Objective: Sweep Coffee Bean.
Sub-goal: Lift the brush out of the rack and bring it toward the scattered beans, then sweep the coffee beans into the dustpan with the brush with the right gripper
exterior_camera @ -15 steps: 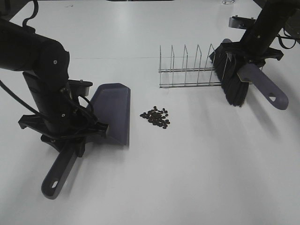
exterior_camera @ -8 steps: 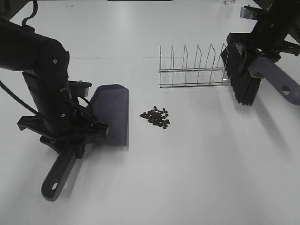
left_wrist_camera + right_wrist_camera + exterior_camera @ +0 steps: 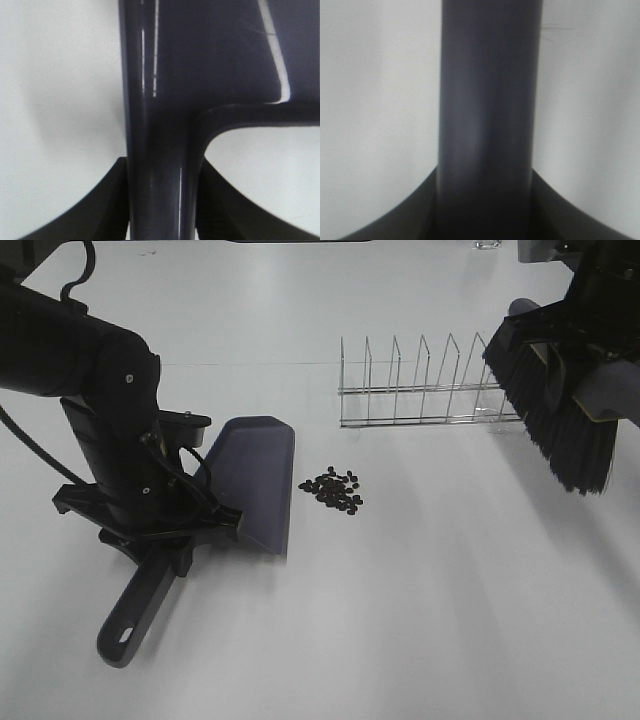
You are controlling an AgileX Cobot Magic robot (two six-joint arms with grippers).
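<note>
Purple-grey handle first: clamping dustpan (image 3: 255,475) in left gripper (image 3: 161,200), with coffee bean (image 3: 332,490) pile lying ahead of it, just off the lip. Gripping brush (image 3: 560,430) in right gripper (image 3: 487,207), raised, well apart from pile. Risking scattering beans by sweeping too hard, or missing the lip.
</note>
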